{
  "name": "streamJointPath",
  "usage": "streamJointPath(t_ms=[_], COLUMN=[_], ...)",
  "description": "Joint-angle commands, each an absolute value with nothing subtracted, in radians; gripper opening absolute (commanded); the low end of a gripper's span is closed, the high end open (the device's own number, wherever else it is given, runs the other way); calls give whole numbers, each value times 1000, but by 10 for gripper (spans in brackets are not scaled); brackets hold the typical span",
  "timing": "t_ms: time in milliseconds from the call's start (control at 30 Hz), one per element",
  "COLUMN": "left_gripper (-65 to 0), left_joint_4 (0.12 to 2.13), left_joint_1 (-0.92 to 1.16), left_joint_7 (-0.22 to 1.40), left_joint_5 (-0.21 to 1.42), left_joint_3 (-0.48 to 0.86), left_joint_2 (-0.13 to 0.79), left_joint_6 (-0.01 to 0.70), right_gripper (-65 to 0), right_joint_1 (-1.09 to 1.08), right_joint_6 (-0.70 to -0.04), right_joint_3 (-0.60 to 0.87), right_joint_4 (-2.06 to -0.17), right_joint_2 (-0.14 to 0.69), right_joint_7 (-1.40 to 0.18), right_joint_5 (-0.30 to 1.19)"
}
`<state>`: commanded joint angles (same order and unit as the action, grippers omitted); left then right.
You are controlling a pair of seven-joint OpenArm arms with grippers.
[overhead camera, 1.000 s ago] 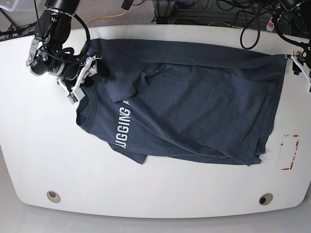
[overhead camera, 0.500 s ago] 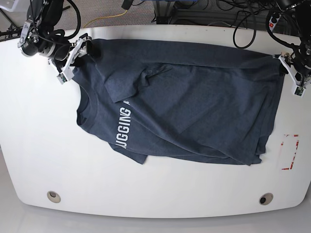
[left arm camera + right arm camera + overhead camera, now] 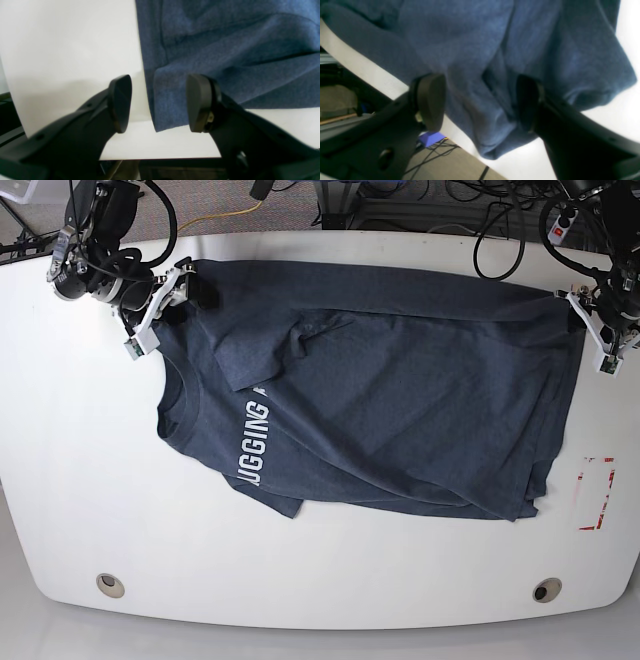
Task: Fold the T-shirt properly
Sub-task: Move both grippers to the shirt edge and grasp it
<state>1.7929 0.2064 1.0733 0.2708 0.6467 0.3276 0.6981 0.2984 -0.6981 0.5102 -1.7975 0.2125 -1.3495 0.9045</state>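
— Where is the T-shirt [image 3: 400, 400]?

— Spread over the far half of the white table [image 3: 90, 480], lying crosswise, with a fold of cloth doubled over its middle. It is a dark, heathered navy knit, matte and soft, creased in long shallow ridges. White block letters [image 3: 256, 442] run along the fold near the collar; only part of the word shows.

— And the table itself?

— Smooth, glossy white, with rounded corners, two small round metal inserts [image 3: 110, 585] near the front edge and a red-and-white tape marking [image 3: 596, 493] on one side.

— What is the left gripper [image 3: 156, 103] doing?

— Its two black, rounded rubbery pads [image 3: 197, 100] stand wide apart, straddling the shirt's corner at the far edge of the table. The cloth corner lies flat between them; one pad is over bare table, the other over the fabric. Nothing is pinched.

— And the right gripper [image 3: 480, 100]?

— Also spread wide, at the opposite far corner of the shirt. In its wrist view a bunched lump of the blue fabric sits between the dull black pads [image 3: 431, 100], just short of the rounded table edge. Whether the pads press the cloth, I cannot tell; the gap between them is broad.
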Motion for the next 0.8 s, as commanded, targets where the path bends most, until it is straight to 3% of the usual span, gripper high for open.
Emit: streamJointPath(t_ms=[100, 167, 333, 467, 800], left_gripper=[-325, -322, -253, -207, -206], left_joint_4=[1793, 1793, 1791, 1753, 1583], left_joint_1=[200, 183, 166, 136, 58], left_joint_7=[1073, 1073, 1076, 1076, 1076], left_joint_5=[271, 271, 275, 280, 278], left_joint_3=[645, 630, 610, 613, 670], left_joint_2=[300, 280, 278, 277, 285], left_joint_6=[698, 698, 698, 698, 698], right_gripper=[-295, -379, -491, -642, -650], right_joint_1=[297, 297, 292, 292, 291], right_joint_6=[-698, -698, -698, -698, -698], right_joint_3=[510, 509, 509, 509, 509], right_joint_4=[-1788, -1778, -1767, -1767, -1767], right_joint_2=[193, 179, 171, 171, 173], right_joint_7=[-1349, -1349, -1349, -1349, -1348], right_joint_5=[903, 901, 901, 901, 901])
